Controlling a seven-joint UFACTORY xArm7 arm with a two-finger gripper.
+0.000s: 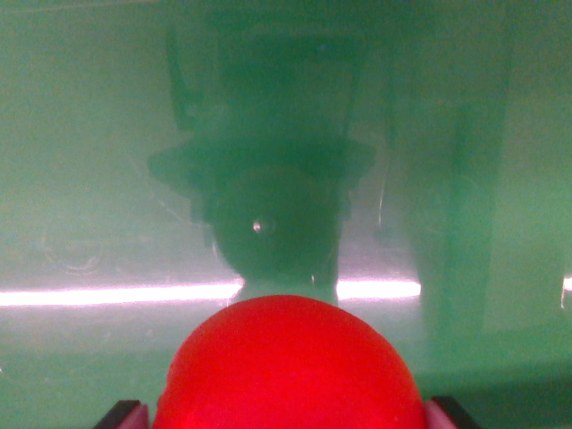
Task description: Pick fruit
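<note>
Red, smooth round fruit [290, 366] between pincer [286, 416] fingertips.

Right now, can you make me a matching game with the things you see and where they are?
Things:
1. red fruit
2. green surface
3. bright stripe
4. gripper fingertips

Places:
A. runs across the picture, behind the fruit
B. fills the background
C. bottom middle
D. bottom edge, either side of the fruit

Pairs: 1-C, 2-B, 3-A, 4-D
</note>
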